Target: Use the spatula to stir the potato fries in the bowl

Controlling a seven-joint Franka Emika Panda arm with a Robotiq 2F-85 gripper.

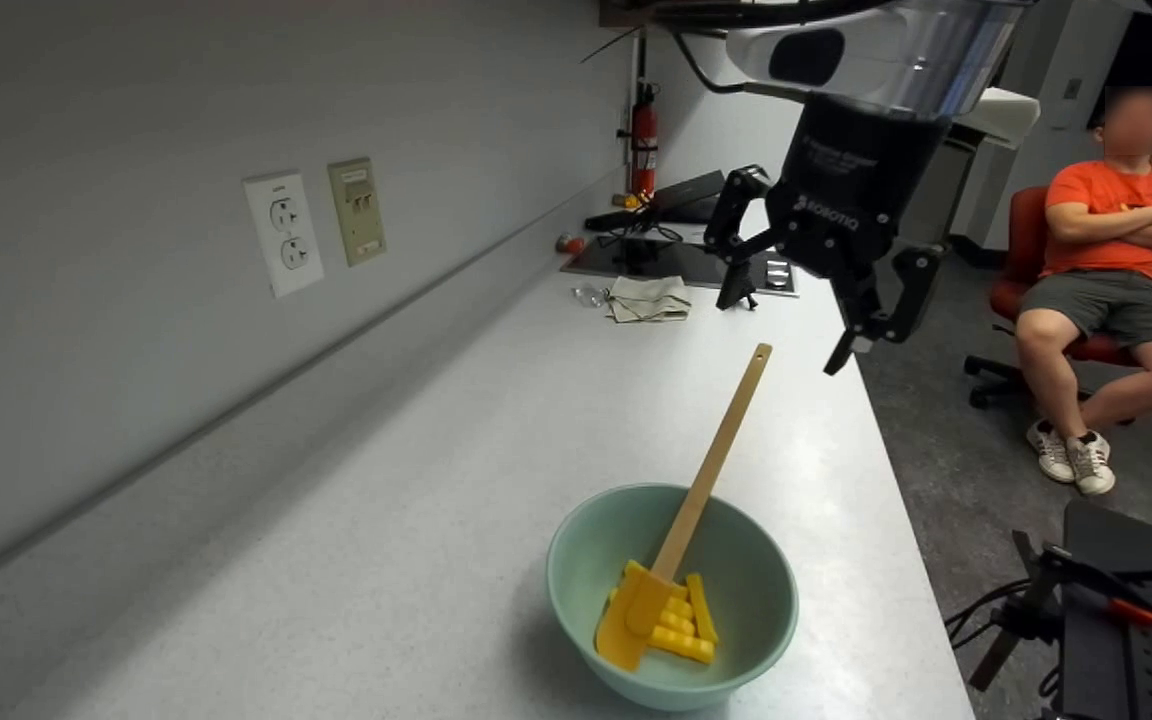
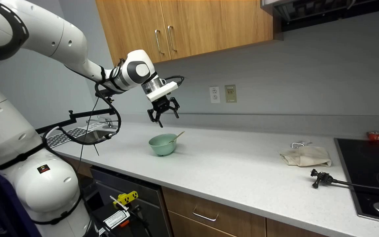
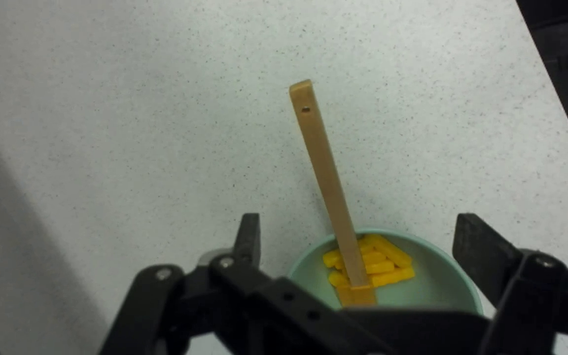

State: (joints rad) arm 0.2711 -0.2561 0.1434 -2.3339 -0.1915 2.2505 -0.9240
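The pale mint-green bowl (image 1: 756, 580) stands on the white counter; it also shows in an exterior view (image 2: 160, 144) and the wrist view (image 3: 442, 281). Yellow potato fries (image 1: 681, 645) lie in it (image 3: 392, 277); they are hidden in an exterior view. The spatula (image 1: 721, 450) rests tilted in the bowl, its orange blade on the fries. Its wooden handle leans over the rim and sticks out (image 2: 178, 136), (image 3: 328, 180). My gripper (image 1: 781, 332) is open and empty above the bowl and handle (image 2: 169, 121). In the wrist view its fingers (image 3: 359, 217) are wide apart, touching nothing.
A folded cloth (image 1: 648, 299) lies farther along the counter, also seen in an exterior view (image 2: 306, 156), near the black cooktop (image 2: 370, 158). A black clamp with cable (image 2: 324, 177) lies there. A wall backs the counter; wooden cabinets (image 2: 215, 26) hang above. A person (image 1: 1126, 230) sits beyond.
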